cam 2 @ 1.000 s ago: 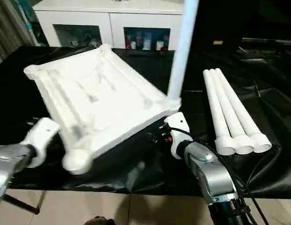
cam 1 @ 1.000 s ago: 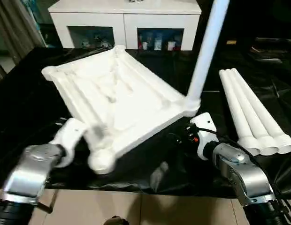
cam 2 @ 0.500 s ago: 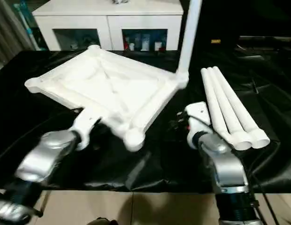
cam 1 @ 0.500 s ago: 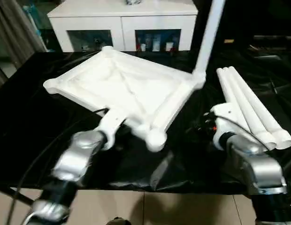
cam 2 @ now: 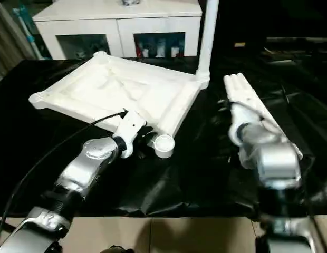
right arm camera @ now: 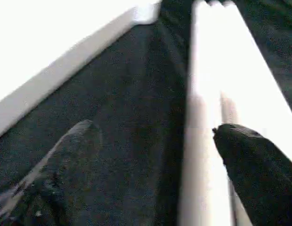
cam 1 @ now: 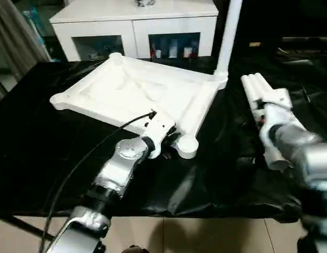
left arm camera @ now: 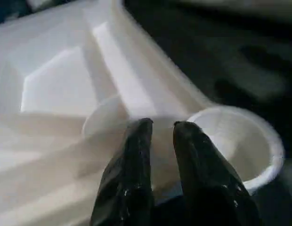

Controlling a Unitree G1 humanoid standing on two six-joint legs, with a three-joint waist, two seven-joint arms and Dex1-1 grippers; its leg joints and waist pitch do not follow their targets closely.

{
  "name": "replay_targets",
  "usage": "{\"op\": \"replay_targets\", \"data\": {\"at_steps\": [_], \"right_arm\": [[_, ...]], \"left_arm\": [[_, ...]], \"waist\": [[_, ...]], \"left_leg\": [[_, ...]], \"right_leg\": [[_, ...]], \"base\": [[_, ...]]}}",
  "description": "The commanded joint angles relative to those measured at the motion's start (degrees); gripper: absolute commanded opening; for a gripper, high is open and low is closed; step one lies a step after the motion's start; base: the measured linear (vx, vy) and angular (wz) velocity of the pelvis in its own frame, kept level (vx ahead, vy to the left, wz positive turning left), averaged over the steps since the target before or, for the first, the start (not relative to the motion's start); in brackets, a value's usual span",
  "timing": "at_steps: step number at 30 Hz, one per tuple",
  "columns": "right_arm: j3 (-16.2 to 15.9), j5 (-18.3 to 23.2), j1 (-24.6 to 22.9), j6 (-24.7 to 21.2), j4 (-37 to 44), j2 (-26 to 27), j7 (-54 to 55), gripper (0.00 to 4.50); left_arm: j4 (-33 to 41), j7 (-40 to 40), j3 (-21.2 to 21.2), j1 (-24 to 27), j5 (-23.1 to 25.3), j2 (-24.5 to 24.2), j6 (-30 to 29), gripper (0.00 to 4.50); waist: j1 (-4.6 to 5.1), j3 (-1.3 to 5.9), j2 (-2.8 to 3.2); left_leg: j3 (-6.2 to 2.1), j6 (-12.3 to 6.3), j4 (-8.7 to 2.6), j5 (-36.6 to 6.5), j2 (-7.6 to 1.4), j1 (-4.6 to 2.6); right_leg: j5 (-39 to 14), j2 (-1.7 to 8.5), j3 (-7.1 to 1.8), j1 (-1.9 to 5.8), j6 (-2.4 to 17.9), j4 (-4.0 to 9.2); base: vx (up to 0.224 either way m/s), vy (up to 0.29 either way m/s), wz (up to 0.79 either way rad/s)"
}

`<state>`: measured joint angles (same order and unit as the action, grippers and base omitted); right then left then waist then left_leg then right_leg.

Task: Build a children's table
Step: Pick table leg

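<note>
left eye view: the top [cam 1: 137, 92] lies underside up on the black table [cam 1: 42, 153], with one leg [cam 1: 228, 31] standing upright in its far right socket. three loose legs [cam 1: 253, 87] lie side by side on the table to the right. so one leg of four looks fitted, three are left. the left gripper [cam 1: 171, 138] sits at the near corner, by the empty socket [cam 1: 186, 146]. the right gripper [cam 1: 271, 100] is over the loose legs.

left wrist view: the left fingers [left arm camera: 136, 160] stand close together, pinching a thin rib of the top [left arm camera: 56, 89] right beside the open socket [left arm camera: 240, 141].

right wrist view: the right fingers [right arm camera: 252, 165] are spread wide and hold nothing; one is above a loose leg [right arm camera: 209, 94], with the top's edge [right arm camera: 56, 70] across the black cloth. judged from this, the second leg is about to be picked.
</note>
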<state>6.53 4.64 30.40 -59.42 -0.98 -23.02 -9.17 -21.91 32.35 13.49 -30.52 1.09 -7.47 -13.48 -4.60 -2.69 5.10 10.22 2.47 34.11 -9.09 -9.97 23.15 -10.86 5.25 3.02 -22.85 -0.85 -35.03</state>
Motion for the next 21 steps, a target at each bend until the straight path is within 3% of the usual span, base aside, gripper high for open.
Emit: {"op": "replay_targets", "data": {"at_steps": [1,3,4,5,6,7,10,11,13,21], "right_arm": [[0.71,0.08,1.83,-2.28,-2.71,-0.43,0.30,4.43],[0.55,-0.44,3.59,-3.58,-5.79,-1.14,0.40,4.47],[0.55,-0.70,5.50,-5.46,-9.50,-1.63,0.46,4.47],[0.55,-0.71,5.65,-5.62,-9.79,-1.66,0.47,4.47],[0.27,-0.65,6.36,-6.30,-11.73,-2.00,0.05,4.47],[0.03,-0.72,6.62,-6.40,-12.70,-2.17,-0.16,4.47],[-0.16,-0.94,7.10,-5.60,-16.29,-1.95,-0.07,4.47],[0.24,-0.64,7.36,-5.92,-16.97,-1.60,-0.06,4.47],[0.54,-0.43,7.61,-5.97,-18.10,-1.17,0.03,4.47],[0.66,0.14,8.88,-5.64,-20.95,-0.28,-0.31,4.47]], "left_arm": [[4.63,2.90,0.05,1.38,-1.25,-1.80,-0.91,1.06],[8.51,5.59,0.48,2.94,-2.26,-3.55,-2.20,1.06],[13.13,8.53,1.20,4.75,-2.99,-6.08,-3.74,1.06],[13.44,8.75,1.25,4.88,-3.03,-6.26,-3.82,1.06],[15.46,10.10,1.60,5.63,-3.27,-7.52,-4.32,1.06],[16.37,10.90,1.76,5.94,-3.54,-8.15,-4.42,1.06],[21.15,14.69,2.43,6.97,-5.84,-10.63,-7.35,1.06],[21.99,15.28,2.54,7.11,-6.15,-10.99,-7.88,1.06],[23.03,16.03,2.75,7.28,-6.47,-11.50,-8.61,1.06],[25.82,16.48,2.78,7.42,-6.21,-13.34,-11.18,1.06]], "waist": [[-0.03,4.39,-1.94],[-0.01,4.30,-1.67],[0.03,4.37,-2.00],[0.05,4.24,-1.77],[0.14,4.06,-2.32],[-0.04,4.18,-2.08],[-0.42,4.16,-2.51],[-0.45,4.11,-2.27],[-0.40,4.10,-2.66],[-0.38,4.13,-2.47]], "left_leg": [[-0.72,-3.18,-3.17,-7.40,-2.10,-1.35],[-0.76,-3.07,-3.21,-7.31,-2.18,-1.33],[-0.91,-2.84,-3.21,-7.30,-2.31,-1.43],[-0.67,-2.57,-3.22,-7.50,-2.25,-1.54],[-0.52,-2.32,-3.23,-7.92,-2.18,-1.56],[-0.57,-2.12,-3.22,-7.91,-2.22,-1.64],[-0.45,-1.38,-3.29,-7.58,-2.34,-1.75],[-0.39,-1.22,-3.33,-7.55,-2.31,-1.78],[-0.35,-1.00,-3.36,-7.62,-2.26,-1.72],[-0.29,0.23,-3.36,-9.19,-2.06,-1.74]], "right_leg": [[-5.60,2.67,-1.83,2.76,12.94,3.83],[-7.15,2.74,-1.81,2.71,12.95,3.72],[-7.75,2.91,-1.80,2.78,13.08,3.47],[-8.82,2.63,-1.81,2.42,12.70,3.66],[-9.34,2.46,-1.91,2.41,12.30,3.81],[-9.48,2.60,-1.94,2.45,12.30,3.65],[-9.16,2.66,-2.03,2.28,12.14,3.48],[-8.66,2.49,-2.03,2.14,12.14,3.50],[-7.98,2.41,-2.06,2.23,12.01,3.36],[-8.56,2.40,-2.22,2.28,11.37,3.44]], "base": [[0.000,0.000,0.00],[0.000,0.000,0.00],[0.000,0.000,0.00],[0.000,0.000,0.00],[0.000,0.000,0.00],[0.000,0.000,0.00],[0.000,0.000,0.00],[0.000,0.000,0.00],[0.000,0.000,0.00],[0.000,0.000,0.00]]}}
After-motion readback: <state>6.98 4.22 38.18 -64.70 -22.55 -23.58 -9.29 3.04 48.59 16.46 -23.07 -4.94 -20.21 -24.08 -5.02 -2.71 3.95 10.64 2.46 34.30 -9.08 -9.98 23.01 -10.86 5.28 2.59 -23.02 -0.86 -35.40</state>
